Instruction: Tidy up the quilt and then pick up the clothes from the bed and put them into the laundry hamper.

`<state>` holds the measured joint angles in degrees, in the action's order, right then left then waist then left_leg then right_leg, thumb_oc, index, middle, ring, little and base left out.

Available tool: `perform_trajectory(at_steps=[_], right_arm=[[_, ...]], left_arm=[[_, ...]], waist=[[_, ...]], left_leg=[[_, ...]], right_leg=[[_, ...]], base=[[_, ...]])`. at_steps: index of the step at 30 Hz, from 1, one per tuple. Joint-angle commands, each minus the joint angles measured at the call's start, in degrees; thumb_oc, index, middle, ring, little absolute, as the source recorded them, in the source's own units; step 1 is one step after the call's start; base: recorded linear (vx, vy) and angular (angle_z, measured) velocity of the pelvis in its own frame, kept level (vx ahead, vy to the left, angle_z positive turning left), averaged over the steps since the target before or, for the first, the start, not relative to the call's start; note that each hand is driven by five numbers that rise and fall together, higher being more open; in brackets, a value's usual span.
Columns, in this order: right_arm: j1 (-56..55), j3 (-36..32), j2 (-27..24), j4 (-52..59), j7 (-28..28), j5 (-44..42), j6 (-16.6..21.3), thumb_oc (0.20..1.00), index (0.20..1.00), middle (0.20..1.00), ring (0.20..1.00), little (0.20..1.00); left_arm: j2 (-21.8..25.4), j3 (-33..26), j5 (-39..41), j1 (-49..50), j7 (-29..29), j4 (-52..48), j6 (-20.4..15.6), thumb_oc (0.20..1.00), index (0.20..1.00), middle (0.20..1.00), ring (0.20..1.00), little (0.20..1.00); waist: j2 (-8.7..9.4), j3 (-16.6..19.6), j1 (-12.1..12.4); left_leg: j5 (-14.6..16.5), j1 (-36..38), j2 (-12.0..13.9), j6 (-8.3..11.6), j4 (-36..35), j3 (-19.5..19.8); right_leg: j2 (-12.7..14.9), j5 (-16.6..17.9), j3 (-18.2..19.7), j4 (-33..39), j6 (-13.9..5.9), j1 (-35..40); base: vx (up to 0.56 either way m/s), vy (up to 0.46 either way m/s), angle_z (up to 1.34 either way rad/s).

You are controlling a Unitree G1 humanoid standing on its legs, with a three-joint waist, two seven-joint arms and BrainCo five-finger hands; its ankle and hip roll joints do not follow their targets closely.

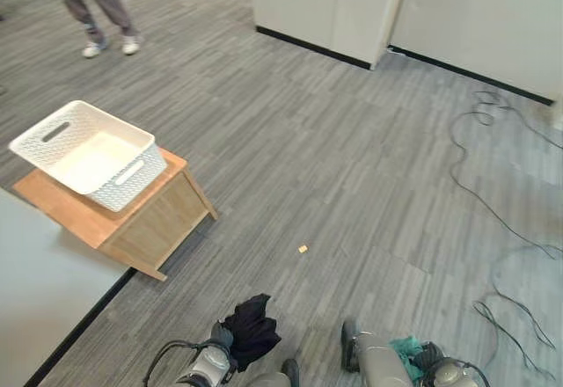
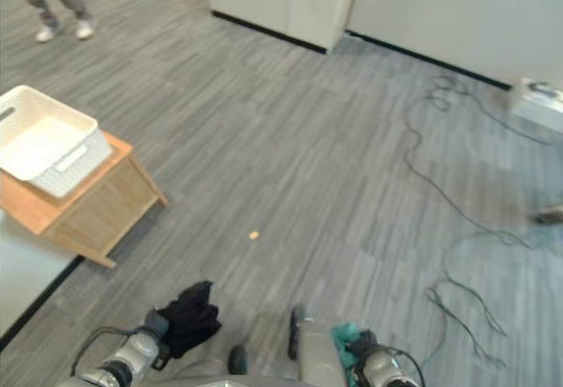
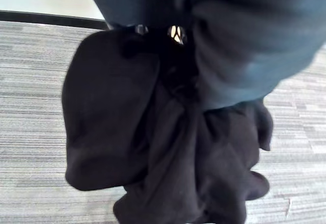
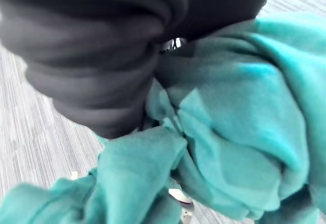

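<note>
A black garment [image 1: 252,327] hangs bunched from my left hand [image 1: 217,345] above the floor at the bottom of the eye views; it shows close up as black cloth [image 3: 153,147] under the hand's dark cover [image 3: 239,35]. A teal garment [image 1: 406,347] is bunched in my right hand [image 1: 442,373], seen close up as teal cloth [image 4: 229,127] beside its cover [image 4: 86,51]. Both hands' fingers are buried in the cloth. The white laundry hamper [image 1: 88,154] stands empty on a low wooden table [image 1: 154,220] to my left front.
The pale wall corner [image 1: 35,290] with a dark base lies at the lower left beside the table. A person's legs [image 1: 97,9] stand at the far left. White cabinets [image 1: 325,4] line the back. Black cables [image 1: 493,202] trail over the floor on the right.
</note>
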<state>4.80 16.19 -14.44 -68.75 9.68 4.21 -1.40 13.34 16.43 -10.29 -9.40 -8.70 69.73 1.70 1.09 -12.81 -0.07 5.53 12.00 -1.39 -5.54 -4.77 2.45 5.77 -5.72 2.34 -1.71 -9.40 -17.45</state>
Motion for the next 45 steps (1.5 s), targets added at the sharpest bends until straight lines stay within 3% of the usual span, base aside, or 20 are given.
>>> perform_trajectory(at_steps=[1,2,4,7,11,15,16,17,19,21,24,26,27,32,35,36,39,40,42,45], right_arm=[[1.47,-0.93,-2.62,-0.63,0.3,0.21,-0.87,0.2,0.2,0.2,0.2,0.2],[1.49,-0.92,-2.61,-0.64,0.3,0.21,-0.87,0.2,0.2,0.2,0.2,0.2],[1.64,0.48,-3.9,-0.88,1.05,1.81,-0.71,0.2,0.2,0.2,0.2,0.2],[3.19,1.02,-4.99,1.33,1.93,0.9,-0.64,0.2,0.2,0.2,0.2,0.2],[4.4,1.78,-5.34,1.72,1.85,1.78,-0.15,0.2,0.2,0.2,0.2,0.2],[4.69,1.59,-5.37,0.28,2.06,3.66,-0.46,0.2,0.2,0.2,0.2,0.2],[4.64,1.63,-5.33,0.26,2.05,3.68,-0.44,0.2,0.2,0.2,0.2,0.2],[4.11,1.07,-4.14,0.69,2.41,2.87,0.36,0.2,0.2,0.2,0.2,0.2],[3.49,-0.24,-2.93,1.51,2.4,1.66,0.3,0.2,0.2,0.2,0.2,0.2],[3.95,-0.75,-2.08,2.38,2.52,1.0,0.45,0.2,0.2,0.2,0.2,0.2],[4.42,-0.19,-1.5,3.07,2.3,1.2,0.54,0.2,0.2,0.2,0.2,0.2],[4.21,1.32,-1.49,4.05,2.16,1.64,0.88,0.2,0.2,0.2,0.2,0.2],[4.01,1.33,-1.81,4.06,2.19,1.4,1.03,0.2,0.2,0.2,0.2,0.2],[2.8,1.48,-1.9,1.51,1.37,1.47,0.11,0.2,0.2,0.2,0.2,0.2],[2.54,1.2,-1.86,0.76,1.17,0.49,0.55,0.2,0.2,0.2,0.2,0.2],[1.92,0.49,-2.21,0.25,1.28,0.17,0.64,0.2,0.2,0.2,0.2,0.2],[1.91,0.0,-2.79,0.38,1.53,-1.05,0.85,0.2,0.2,0.2,0.2,0.2],[2.15,-0.49,-3.18,0.08,1.38,-1.72,0.71,0.2,0.2,0.2,0.2,0.2],[1.7,-1.45,-3.37,-0.17,1.17,-2.68,0.81,0.2,0.2,0.2,0.2,0.2],[2.07,-2.77,-3.83,-0.58,1.13,-3.27,0.91,0.2,0.2,0.2,0.2,0.2]], left_arm=[[0.61,0.22,-1.36,-1.2,-1.1,0.16,-1.75,0.2,0.2,0.2,0.2,0.2],[0.63,0.21,-1.36,-1.2,-1.1,0.16,-1.75,0.2,0.2,0.2,0.2,0.2],[0.39,-0.44,1.01,-0.81,-2.62,-0.71,-1.56,0.2,0.2,0.2,0.2,0.2],[1.17,-0.55,1.5,-0.77,-3.61,-2.21,-1.22,0.2,0.2,0.2,0.2,0.2],[0.97,-1.08,0.48,0.9,-3.18,0.0,-1.33,0.2,0.2,0.2,0.2,0.2],[1.41,-3.22,-2.04,5.03,-1.85,3.4,0.65,0.2,0.2,0.2,0.2,0.2],[1.44,-3.25,-2.09,5.13,-1.84,3.37,0.66,0.2,0.2,0.2,0.2,0.2],[0.83,-3.36,-1.76,5.48,-1.86,4.2,0.52,0.2,0.2,0.2,0.2,0.2],[1.18,-3.85,-2.52,5.62,-1.65,4.61,0.97,0.2,0.2,0.2,0.2,0.2],[1.54,-3.97,-1.87,5.31,-2.05,4.22,0.93,0.2,0.2,0.2,0.2,0.2],[1.83,-3.48,-1.04,4.63,-2.48,2.61,0.55,0.2,0.2,0.2,0.2,0.2],[2.64,-2.07,-0.26,2.58,-3.33,0.53,-0.57,0.2,0.2,0.2,0.2,0.2],[2.84,-1.5,0.51,0.85,-3.91,-0.66,-1.55,0.2,0.2,0.2,0.2,0.2],[2.49,-0.93,0.22,0.03,-4.34,-1.41,-2.01,0.2,0.2,0.2,0.2,0.2],[1.75,-0.5,0.83,0.12,-4.67,-0.88,-2.42,0.2,0.2,0.2,0.2,0.2],[1.15,-1.02,2.27,-0.01,-4.96,-0.11,-2.69,0.2,0.2,0.2,0.2,0.2],[0.59,-1.79,2.6,0.65,-5.56,0.78,-1.88,0.2,0.2,0.2,0.2,0.2],[0.74,-2.43,1.82,2.18,-5.1,1.7,-1.52,0.2,0.2,0.2,0.2,0.2],[0.73,-3.12,1.33,3.92,-4.21,2.36,-1.35,0.2,0.2,0.2,0.2,0.2],[0.41,-4.07,0.18,6.58,-3.04,3.44,-0.72,0.2,0.2,0.2,0.2,0.2]], waist=[[-0.15,-1.58,-1.11],[-0.03,-1.46,-1.16],[0.52,-2.51,0.33],[1.4,-4.38,3.27],[0.14,-2.47,6.53],[0.82,1.37,8.91],[0.91,1.34,8.83],[2.57,1.5,9.25],[2.77,0.2,7.87],[1.36,-0.93,6.56],[-0.72,-2.12,5.4],[-0.54,-2.9,4.16],[0.46,-1.98,3.46],[2.16,-1.69,1.65],[2.34,-1.0,1.03],[2.47,-1.75,1.34],[3.25,-2.46,1.35],[3.2,-2.36,1.65],[2.57,-1.37,1.74],[0.55,-0.09,2.43]], left_leg=[[3.12,4.12,3.03,8.44,10.41,-2.39],[3.03,3.91,2.92,8.44,10.43,-2.34],[-7.69,-10.15,5.44,8.42,40.37,-1.67],[-6.08,-22.0,11.18,7.66,50.36,-13.63],[-3.05,-28.88,9.34,8.46,32.08,-23.16],[-7.54,-25.12,9.12,8.51,9.79,-33.63],[-7.72,-24.79,8.79,8.39,9.23,-33.66],[-6.41,-23.37,4.38,4.73,9.25,-30.3],[-3.32,-19.45,2.62,2.65,9.2,-29.52],[-2.44,-14.84,2.79,1.82,7.51,-27.51],[-3.67,-10.61,4.09,1.87,4.32,-24.72],[-3.53,-7.63,4.35,3.6,2.9,-20.06],[-2.76,-6.22,4.48,6.05,1.55,-15.88],[1.33,-2.2,7.34,8.46,3.47,-9.68],[0.88,-4.08,7.67,9.22,9.61,-6.34],[-4.47,-10.49,9.83,10.65,21.57,-5.87],[-7.4,-15.92,13.44,9.91,27.49,-13.13],[-6.12,-19.19,13.46,9.8,26.56,-20.7],[-4.33,-20.78,10.25,10.03,20.1,-24.09],[-9.53,-21.59,9.78,11.4,8.71,-32.33]], right_leg=[[-0.07,7.07,3.16,-3.28,-3.18,4.52],[0.05,7.16,3.18,-3.23,-3.18,4.37],[0.38,5.45,0.37,-5.03,2.06,8.67],[1.39,0.55,-6.81,-2.93,5.46,17.05],[1.68,-4.25,-11.32,2.03,3.01,27.93],[-0.01,-7.75,-16.48,1.65,0.24,35.1],[0.16,-7.87,-16.55,1.49,0.12,35.16],[1.15,-1.81,-16.78,-12.23,-2.52,32.01],[2.0,5.56,-15.67,-29.21,-5.47,25.38],[2.9,9.06,-14.1,-40.74,-5.6,17.94],[2.53,7.11,-14.23,-42.61,-3.39,10.62],[3.98,3.85,-13.6,-28.7,-1.58,8.41],[5.78,4.59,-9.06,-8.49,-1.71,9.84],[4.42,7.37,4.85,-2.11,-4.66,8.03],[3.81,6.1,2.28,-1.7,-3.01,10.61],[4.75,5.18,-2.55,-0.29,-0.62,14.71],[4.89,4.08,-7.97,2.95,1.31,19.59],[4.73,3.01,-11.16,4.62,1.47,22.7],[4.16,0.41,-13.3,4.98,1.17,25.19],[1.48,-3.56,-16.97,4.51,1.07,28.62]], base=[[0.77,-0.22,1.04],[0.86,-0.417,1.1],[0.55,-0.459,1.7],[0.51,-0.322,1.5],[0.66,0.043,0.84],[0.63,0.102,0.46],[0.92,0.189,0.42],[0.59,0.187,0.44],[0.65,0.188,0.97],[0.44,0.071,1.06],[0.48,-0.044,0.94],[0.68,-0.339,0.99],[0.59,-0.369,1.63],[0.51,-0.389,1.51],[0.37,-0.348,1.33],[0.23,-0.386,0.95],[0.22,-0.343,1.57],[0.26,-0.156,0.85],[0.48,-0.087,0.77],[0.4,0.005,0.7]])
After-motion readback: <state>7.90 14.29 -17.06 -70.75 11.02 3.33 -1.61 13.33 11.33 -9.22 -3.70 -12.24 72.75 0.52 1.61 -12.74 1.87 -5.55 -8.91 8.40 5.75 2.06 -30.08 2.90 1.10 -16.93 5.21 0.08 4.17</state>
